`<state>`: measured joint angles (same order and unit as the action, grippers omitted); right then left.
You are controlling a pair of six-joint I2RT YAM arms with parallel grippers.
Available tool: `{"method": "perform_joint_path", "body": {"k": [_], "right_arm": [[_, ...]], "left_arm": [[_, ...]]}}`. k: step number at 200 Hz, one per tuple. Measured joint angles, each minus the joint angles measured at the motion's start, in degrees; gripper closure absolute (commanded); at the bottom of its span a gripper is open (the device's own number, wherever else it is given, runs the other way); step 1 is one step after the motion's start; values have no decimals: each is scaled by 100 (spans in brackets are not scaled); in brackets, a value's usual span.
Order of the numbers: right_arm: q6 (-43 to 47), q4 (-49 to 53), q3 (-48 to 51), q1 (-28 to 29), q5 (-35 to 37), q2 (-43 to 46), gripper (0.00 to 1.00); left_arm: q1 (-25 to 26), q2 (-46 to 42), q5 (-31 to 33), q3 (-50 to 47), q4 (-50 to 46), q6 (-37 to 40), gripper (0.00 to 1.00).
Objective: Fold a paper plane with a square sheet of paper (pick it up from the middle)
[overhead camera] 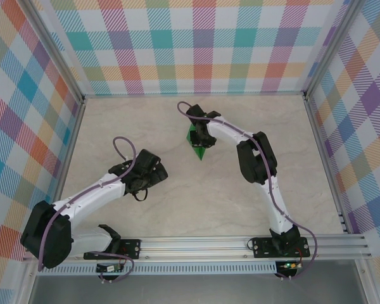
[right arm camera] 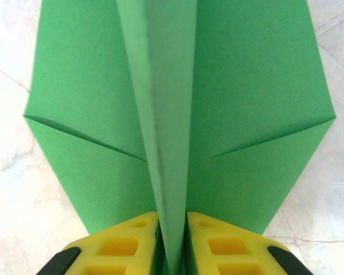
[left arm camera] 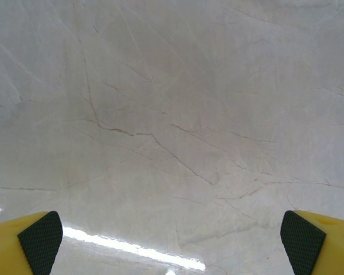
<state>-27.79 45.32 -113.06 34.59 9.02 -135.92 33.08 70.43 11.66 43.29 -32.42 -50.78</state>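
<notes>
The bright-green paper plane [overhead camera: 197, 145] lies on the marble table at centre back, its pointed tip toward the near side. In the right wrist view the paper plane [right arm camera: 246, 86] spreads two creased wings flat on the table, with a raised central fold between them. My right gripper [right arm camera: 172, 220] has its yellow fingers [right arm camera: 126, 243] pressed close on either side of that fold. From above, the right gripper [overhead camera: 201, 135] sits over the plane's far end. My left gripper [overhead camera: 153, 172] rests left of centre, apart from the paper. Over bare marble, the left gripper [left arm camera: 172, 240] stands wide open with nothing in it.
The marble table [overhead camera: 196, 209] is walled by plaid panels at back and both sides [overhead camera: 25, 114]. An aluminium rail [overhead camera: 202, 244] carrying both arm bases runs along the near edge. The right arm's elbow [overhead camera: 256, 158] rises to the right of the plane.
</notes>
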Motion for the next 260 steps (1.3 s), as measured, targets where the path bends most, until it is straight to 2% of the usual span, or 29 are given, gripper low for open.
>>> {"method": "perform_joint_path", "body": {"k": [36, 63, 101, 119, 146, 175, 216, 260], "right_arm": [[-24, 407, -323, 0, -114, 0, 60], [52, 625, -494, -11, -103, 376, 42], [286, 553, -249, -81, 374, 1961, 21], [417, 107, 566, -173, 988, 3060, 0], [693, -822, 2500, -542, 1897, 4671, 0], [798, -1746, 4476, -1342, 2546, 5639, 0], [973, -3016, 6616, -2341, 2887, 6024, 0], [1537, -4559, 7488, -2599, 2767, 5637, 0]], "left_arm": [[-254, 116, 262, 767, -369, 389, 0], [-442, 125, 634, 1471, -354, 918, 0], [-678, 118, 1370, 1989, -136, 1777, 0], [-922, 118, 1683, 1985, 103, 2135, 0], [-1362, 118, 2118, 1740, 638, 2546, 0], [-1722, 186, 2446, 927, 1510, 3005, 0], [-1915, 509, 2535, -260, 2769, 3797, 0], [-2389, 612, 1843, -1248, 4577, 4459, 0]]}}
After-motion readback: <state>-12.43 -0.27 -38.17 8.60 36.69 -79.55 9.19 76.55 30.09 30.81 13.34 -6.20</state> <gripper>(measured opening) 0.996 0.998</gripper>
